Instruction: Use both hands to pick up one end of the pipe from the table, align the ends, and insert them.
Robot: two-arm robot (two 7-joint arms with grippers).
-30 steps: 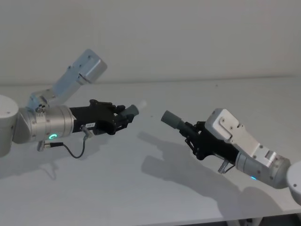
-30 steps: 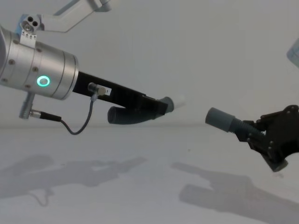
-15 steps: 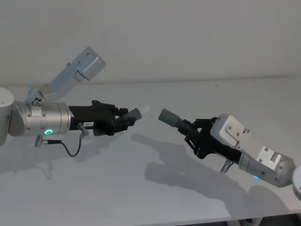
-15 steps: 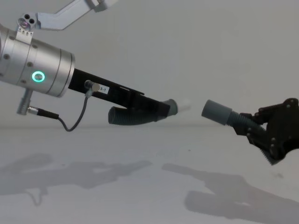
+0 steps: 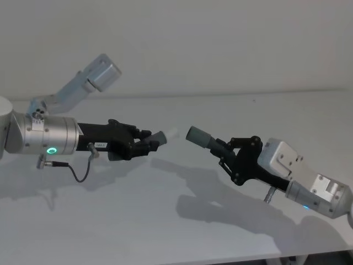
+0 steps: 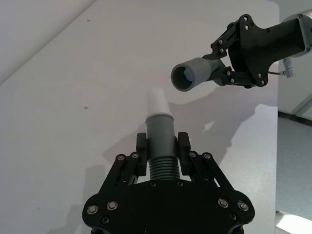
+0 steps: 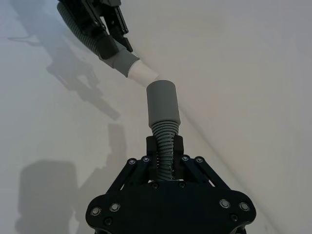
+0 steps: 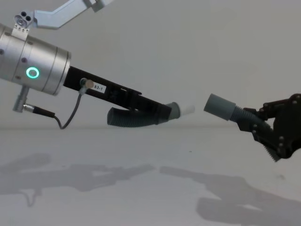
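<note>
Left gripper (image 5: 145, 144) clamped on white-tipped hose (image 5: 159, 136). Right gripper (image 5: 227, 155) clamped on socket hose (image 5: 199, 136). Both raised over the table (image 5: 165, 221) centre; ends face each other, near, not touching.

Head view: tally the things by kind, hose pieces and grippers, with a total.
Ribbed hose pieces: 2, the white-tipped hose piece in the left gripper and the socket-cuff hose piece in the right gripper.
Grippers: 2.
Total: 4.

The chest view's edge cuts off the right gripper (image 8: 248, 124); its hose (image 8: 219, 107) has its rear (inside the grip) hidden.
</note>
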